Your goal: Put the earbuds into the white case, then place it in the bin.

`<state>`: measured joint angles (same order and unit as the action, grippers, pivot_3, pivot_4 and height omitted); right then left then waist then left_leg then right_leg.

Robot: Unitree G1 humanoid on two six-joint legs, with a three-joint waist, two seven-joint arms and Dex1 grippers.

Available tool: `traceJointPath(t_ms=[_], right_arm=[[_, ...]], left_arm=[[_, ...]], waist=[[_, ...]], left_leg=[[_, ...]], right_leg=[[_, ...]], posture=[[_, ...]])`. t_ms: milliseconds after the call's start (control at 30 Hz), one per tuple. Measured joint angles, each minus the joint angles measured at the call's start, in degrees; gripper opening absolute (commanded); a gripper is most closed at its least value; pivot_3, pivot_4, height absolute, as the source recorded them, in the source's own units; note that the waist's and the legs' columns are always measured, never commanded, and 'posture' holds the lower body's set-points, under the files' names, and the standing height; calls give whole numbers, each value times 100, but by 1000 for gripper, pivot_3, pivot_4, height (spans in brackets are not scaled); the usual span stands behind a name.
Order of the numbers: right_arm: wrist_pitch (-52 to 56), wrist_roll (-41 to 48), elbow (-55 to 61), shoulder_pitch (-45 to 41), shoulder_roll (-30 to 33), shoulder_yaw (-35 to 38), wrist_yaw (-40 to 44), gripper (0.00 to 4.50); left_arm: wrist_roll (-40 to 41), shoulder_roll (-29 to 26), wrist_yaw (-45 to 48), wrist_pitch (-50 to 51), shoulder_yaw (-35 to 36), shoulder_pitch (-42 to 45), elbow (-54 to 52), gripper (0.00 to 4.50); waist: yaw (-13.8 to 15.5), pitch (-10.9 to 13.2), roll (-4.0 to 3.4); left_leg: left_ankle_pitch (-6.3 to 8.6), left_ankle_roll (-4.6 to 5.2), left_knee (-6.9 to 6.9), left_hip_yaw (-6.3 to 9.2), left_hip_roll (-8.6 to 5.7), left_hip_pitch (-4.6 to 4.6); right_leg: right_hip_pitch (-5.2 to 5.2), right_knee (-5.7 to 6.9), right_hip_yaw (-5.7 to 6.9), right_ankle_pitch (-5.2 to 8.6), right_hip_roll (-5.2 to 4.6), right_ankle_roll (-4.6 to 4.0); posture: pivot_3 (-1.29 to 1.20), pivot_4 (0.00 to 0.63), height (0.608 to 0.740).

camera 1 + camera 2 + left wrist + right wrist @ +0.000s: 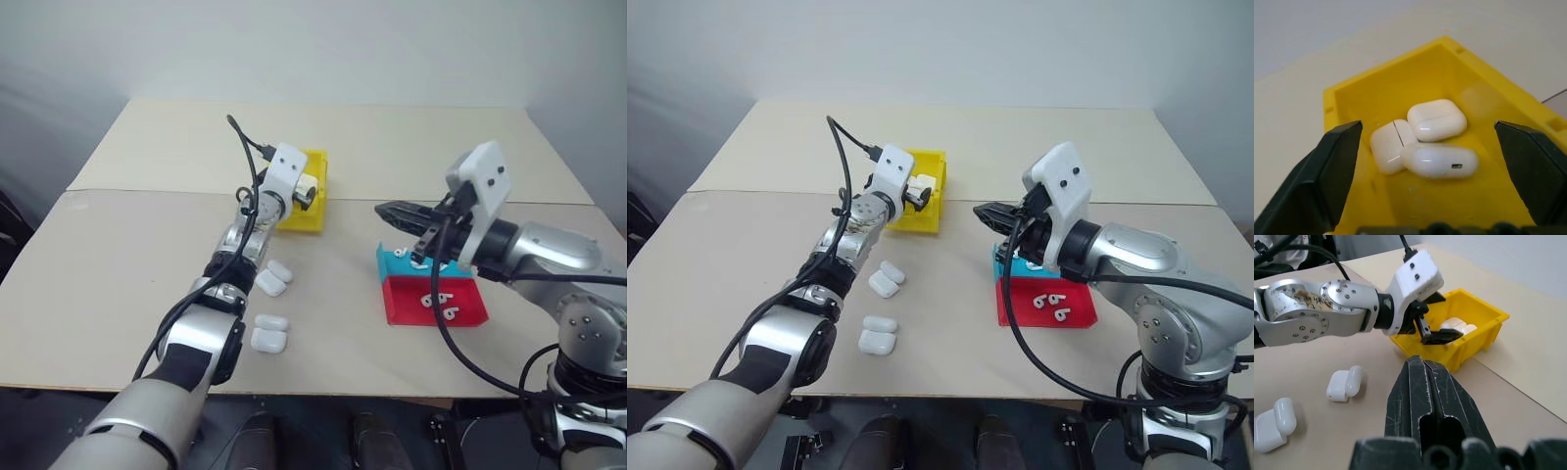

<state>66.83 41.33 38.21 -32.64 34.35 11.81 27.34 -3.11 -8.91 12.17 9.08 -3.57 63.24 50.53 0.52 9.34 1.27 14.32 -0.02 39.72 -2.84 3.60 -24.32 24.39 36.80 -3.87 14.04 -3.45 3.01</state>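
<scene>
My left gripper [1427, 131] stands open over the yellow bin [304, 219], its fingers [1334, 166] wide apart and holding nothing. Three shut white cases lie together on the bin's floor: one [1437, 119] at the far side, one [1387, 147] beside it, one [1441, 160] nearest. My right gripper [387, 211] is shut and empty, level above the near left corner of the teal tray [392, 266]. Three earbuds [446, 306] lie in the red tray [411, 311]. More earbuds [403, 254] show in the teal tray, partly hidden by the right hand.
Two more white cases lie on the table beside my left forearm, one nearer the front edge [269, 332]. The red tray sits right in front of the teal one. A seam crosses the table behind the trays.
</scene>
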Motion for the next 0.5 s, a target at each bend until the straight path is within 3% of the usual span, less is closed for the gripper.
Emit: traceJointPath(t_ms=[200,333,500], right_arm=[[-171,28,-58,181,238,-52,105,0],[-855,-226,-222,622,457,-134,409,0],[-1777,-548,-450,1362,539,-141,853,0]], left_arm=[[621,-405,913,238,333,-676,-1957,4481],[1021,-1413,1822,922,369,-2088,-4233,4481],[1820,-2350,2743,1481,771,-3743,-6199,4481]], waist=[[-46,0,-1],[-170,-1,-3],[-121,-1,-1]], left_leg=[[0,0,-1,0,4,3],[0,-1,-5,-4,10,11],[-2,-4,4,-5,13,12]], right_leg=[[-1,24,-1,0,1,0],[-3,27,-6,1,3,0],[-4,12,-4,1,1,0]], posture=[[0,150,740],[0,150,740],[0,150,740]])
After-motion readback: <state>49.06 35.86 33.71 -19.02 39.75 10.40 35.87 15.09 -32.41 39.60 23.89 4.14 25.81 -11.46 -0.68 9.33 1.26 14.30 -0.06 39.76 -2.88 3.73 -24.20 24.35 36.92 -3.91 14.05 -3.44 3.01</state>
